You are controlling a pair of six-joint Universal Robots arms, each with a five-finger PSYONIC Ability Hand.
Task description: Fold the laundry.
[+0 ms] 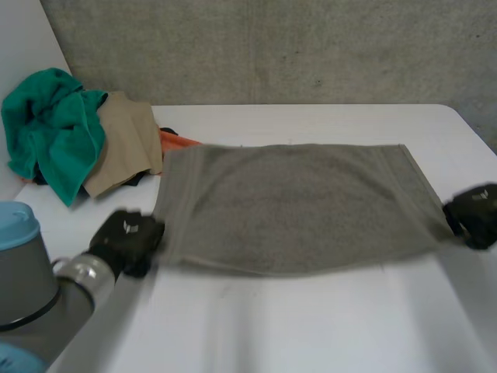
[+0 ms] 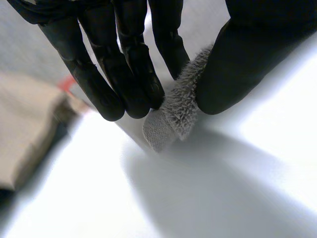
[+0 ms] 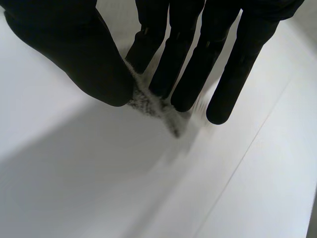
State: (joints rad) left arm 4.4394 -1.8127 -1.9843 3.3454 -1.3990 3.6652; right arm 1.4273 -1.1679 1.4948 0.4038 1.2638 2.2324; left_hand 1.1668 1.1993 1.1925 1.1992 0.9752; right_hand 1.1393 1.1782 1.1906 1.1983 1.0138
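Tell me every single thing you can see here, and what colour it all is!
grey towel: one, grey, spread flat across the middle of the table
green cloth: one, green, bunched up at the table's far left corner
tan cloth: one, tan, crumpled beside the green cloth
orange item: one, orange, peeking out between the tan cloth and the towel
table: one, white, under everything
wall: one, grey, behind the table
left arm: one, grey with a light-blue cap, near left
left hand: one, black, pinching the towel's near left corner
right hand: one, black, pinching the towel's near right corner
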